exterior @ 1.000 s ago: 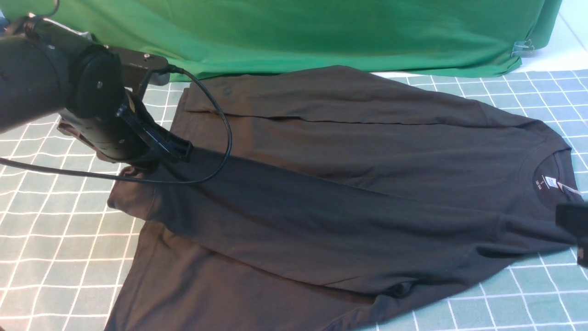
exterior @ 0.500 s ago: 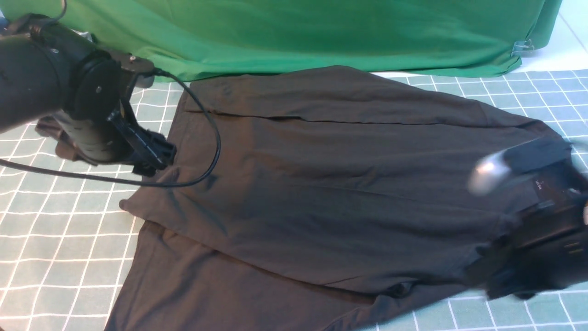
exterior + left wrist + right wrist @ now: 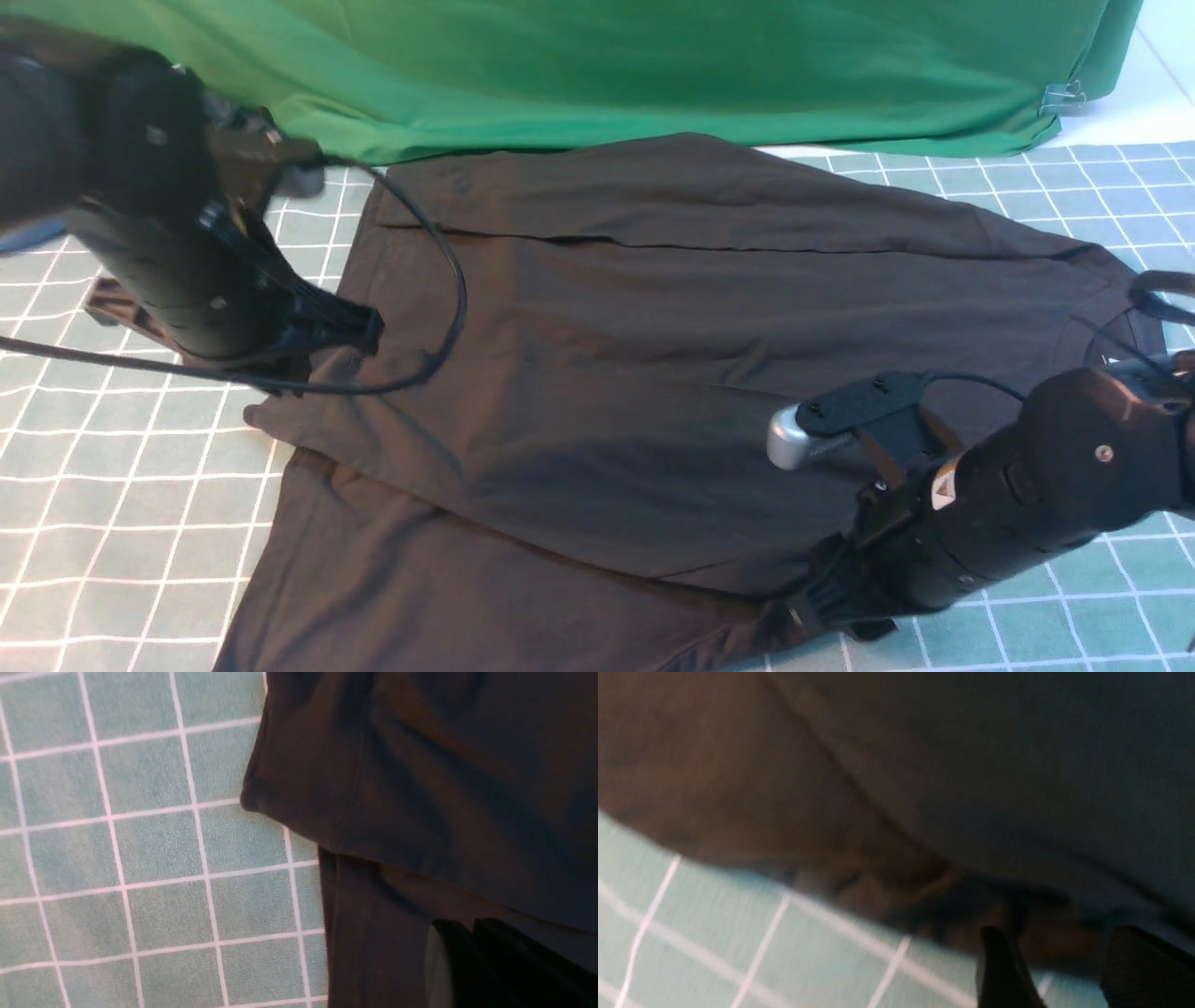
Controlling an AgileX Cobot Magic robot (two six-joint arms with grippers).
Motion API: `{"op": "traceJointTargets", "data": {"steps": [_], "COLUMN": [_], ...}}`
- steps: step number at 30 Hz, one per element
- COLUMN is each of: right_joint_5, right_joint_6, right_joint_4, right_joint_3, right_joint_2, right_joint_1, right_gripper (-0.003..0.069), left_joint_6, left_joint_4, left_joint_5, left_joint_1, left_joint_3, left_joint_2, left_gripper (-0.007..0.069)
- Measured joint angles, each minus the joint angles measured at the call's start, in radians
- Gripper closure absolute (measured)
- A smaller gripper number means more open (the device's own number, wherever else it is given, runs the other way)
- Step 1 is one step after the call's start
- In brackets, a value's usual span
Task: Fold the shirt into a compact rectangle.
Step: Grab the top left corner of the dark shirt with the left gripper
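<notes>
The black shirt lies spread on the checked cover, neck to the right and hem to the left, with one long sleeve folded across its body. My left gripper hovers at the shirt's left part near the folded sleeve's end. Its fingers are shut together with no cloth between them, above the shirt. My right gripper sits at the shirt's near edge. In the right wrist view this gripper is open, with the shirt's edge just ahead. The right arm hides most of the neck label.
A big bright green cloth hangs along the back, with a metal clip at its right end. The teal checked table cover shows left and right of the shirt. The left arm's black cable loops over the shirt.
My right arm has swung in from the right edge down to the shirt's near edge. My left gripper left the sleeve end, pulled back, then came forward again. The sleeve end shifted slightly.
</notes>
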Motion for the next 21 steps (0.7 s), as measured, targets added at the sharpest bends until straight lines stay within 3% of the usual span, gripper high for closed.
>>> {"op": "traceJointTargets", "data": {"steps": [6, 13, 15, 18, 21], "right_joint_5": [-0.104, -0.156, -0.161, -0.165, -0.143], "right_joint_6": [0.001, 0.002, 0.002, -0.027, -0.034], "right_joint_4": [-0.005, -0.03, -0.042, -0.055, -0.055], "right_joint_3": [0.0, 0.0, 0.0, -0.001, -0.001], "right_joint_2": [0.041, 0.072, 0.078, 0.082, 0.075], "right_joint_1": [0.0, 0.0, 0.0, 0.0, 0.0], "right_gripper": [0.0313, 0.0323, 0.0366, 0.054, 0.061], "left_joint_6": [0.001, 0.004, 0.005, 0.005, 0.008], "left_joint_4": [0.0, 0.0, 0.0, -0.003, -0.006], "left_joint_5": [0.001, 0.002, 0.002, 0.002, 0.002], "left_joint_1": [0.0, 0.0, 0.0, 0.0, 0.0], "left_joint_3": [0.0, 0.0, 0.0, 0.0, 0.0], "left_joint_2": [-0.126, -0.186, -0.186, -0.187, -0.187], "left_gripper": [0.0615, 0.0615, 0.0615, 0.0615, 0.0614]}}
